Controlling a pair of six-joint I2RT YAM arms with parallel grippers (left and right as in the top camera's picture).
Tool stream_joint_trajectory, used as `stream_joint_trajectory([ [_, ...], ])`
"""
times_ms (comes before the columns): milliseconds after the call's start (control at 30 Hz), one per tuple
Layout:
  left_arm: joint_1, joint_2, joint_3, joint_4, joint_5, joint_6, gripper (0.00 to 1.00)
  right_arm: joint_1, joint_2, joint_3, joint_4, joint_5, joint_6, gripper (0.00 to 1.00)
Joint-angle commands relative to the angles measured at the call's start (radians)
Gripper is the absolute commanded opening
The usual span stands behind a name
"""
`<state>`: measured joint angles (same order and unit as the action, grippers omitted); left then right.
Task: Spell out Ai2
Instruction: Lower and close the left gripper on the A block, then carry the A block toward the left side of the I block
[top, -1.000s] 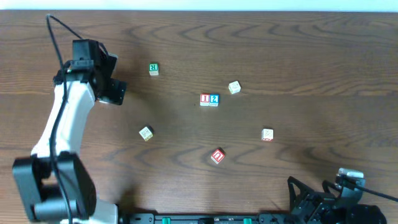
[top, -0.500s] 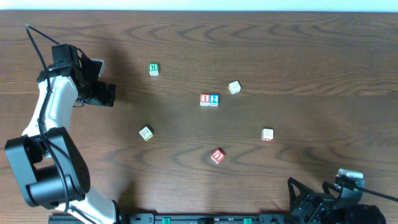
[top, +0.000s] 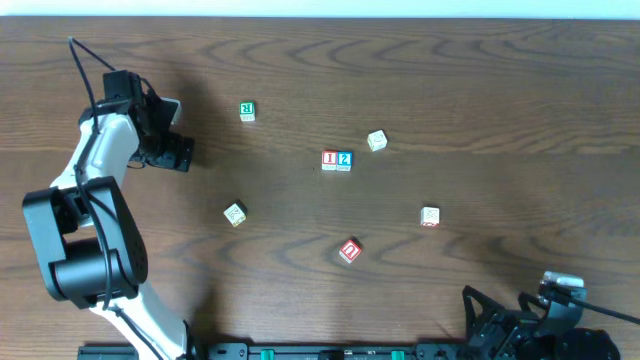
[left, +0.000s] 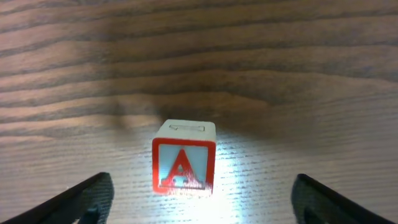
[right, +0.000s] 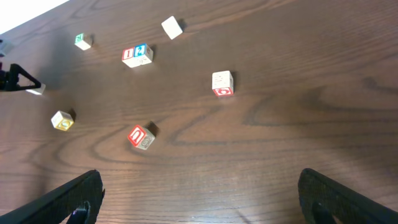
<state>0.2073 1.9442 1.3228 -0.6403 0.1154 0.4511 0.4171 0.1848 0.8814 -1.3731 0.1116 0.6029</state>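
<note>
The red "A" cube (left: 184, 157) stands on the table in the left wrist view, just ahead of my left gripper (left: 202, 200) and between its open fingers, not touched. In the overhead view the left gripper (top: 168, 150) is at the far left and hides this cube. The red "I" cube (top: 330, 160) and the blue "2" cube (top: 345, 160) sit side by side, touching, at the table's middle; they also show in the right wrist view (right: 137, 55). My right gripper (right: 199, 199) is open and empty at the front right edge (top: 500, 305).
A green "R" cube (top: 247, 111) lies right of the left gripper. A red cube with a curved letter (top: 349, 251) lies at front centre. Pale cubes lie behind the pair on the right (top: 377, 141), at front left (top: 234, 214) and at the right (top: 430, 216).
My left arm swung left, then back a little to the right, with the gripper coming down toward the table. No cube has moved. The right arm is still.
</note>
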Motion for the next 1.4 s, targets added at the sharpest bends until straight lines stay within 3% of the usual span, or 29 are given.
stream_joint_trajectory([
  [0,0.0,0.042,0.023,0.015,-0.023,0.021,0.86,0.003,-0.005,0.001,-0.004,0.004,0.014,0.99],
  [133,0.0,0.046,0.023,0.06,-0.023,0.021,0.74,0.003,-0.005,0.001,-0.004,0.004,0.014,0.99],
  [667,0.004,0.048,0.023,0.088,-0.022,0.024,0.52,0.003,-0.005,0.001,-0.004,0.004,0.014,0.99],
  [1133,0.004,0.072,0.023,0.092,-0.018,0.02,0.48,0.003,-0.005,0.001,-0.004,0.003,0.014,0.99],
  [1367,0.004,0.072,0.023,0.091,-0.018,0.02,0.37,0.003,-0.005,0.001,-0.004,0.004,0.014,0.99],
])
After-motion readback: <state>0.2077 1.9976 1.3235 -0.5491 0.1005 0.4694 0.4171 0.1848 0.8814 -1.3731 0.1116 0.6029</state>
